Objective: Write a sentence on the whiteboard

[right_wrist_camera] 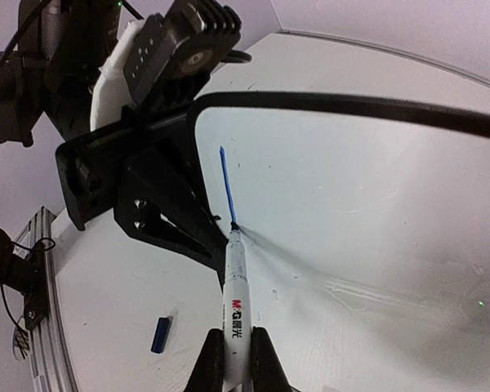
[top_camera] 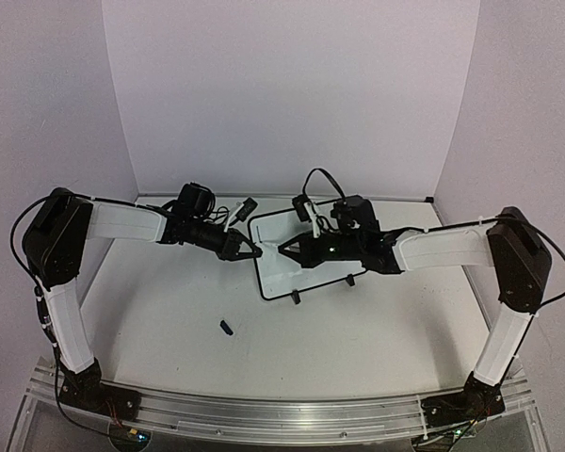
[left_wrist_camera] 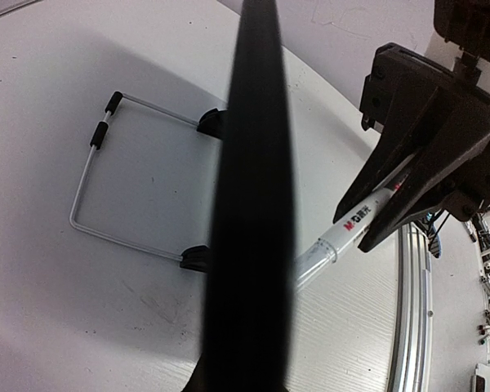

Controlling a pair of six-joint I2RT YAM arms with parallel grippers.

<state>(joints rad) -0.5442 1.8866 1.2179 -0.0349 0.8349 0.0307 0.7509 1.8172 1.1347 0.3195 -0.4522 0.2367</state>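
Left arm reaches in from the left; left claw point(top_camera: 248, 248) is pressed together on the black frame at the left edge of the whiteboard point(top_camera: 278, 278), bracing it. The board sits mid-tabletop point(top_camera: 358, 339) between the two arms, tilted up on a wire stand point(left_wrist_camera: 82, 188) that shows behind it in the left wrist view. A loose blue cap point(right_wrist_camera: 161, 333) lies on the tabletop nearer the arm bases, apart from the board. On the board surface there is one short blue stroke point(right_wrist_camera: 225, 180) and nothing else legible, so I judge the sentence barely begun. The marker point(right_wrist_camera: 236, 302) has its tip touching the board at the near end of that stroke. Its long axis runs from the right claw point(right_wrist_camera: 237, 359) toward the left claw, roughly along the right forearm. The right claw pinches the marker barrel firmly. Key relation: the stroke sits close to the edge the left claw holds, and the blank surface spreads to the right of the stroke in the right wrist view. Judgement: the right arm is the writing arm, already on contact, and the left arm only steadies.
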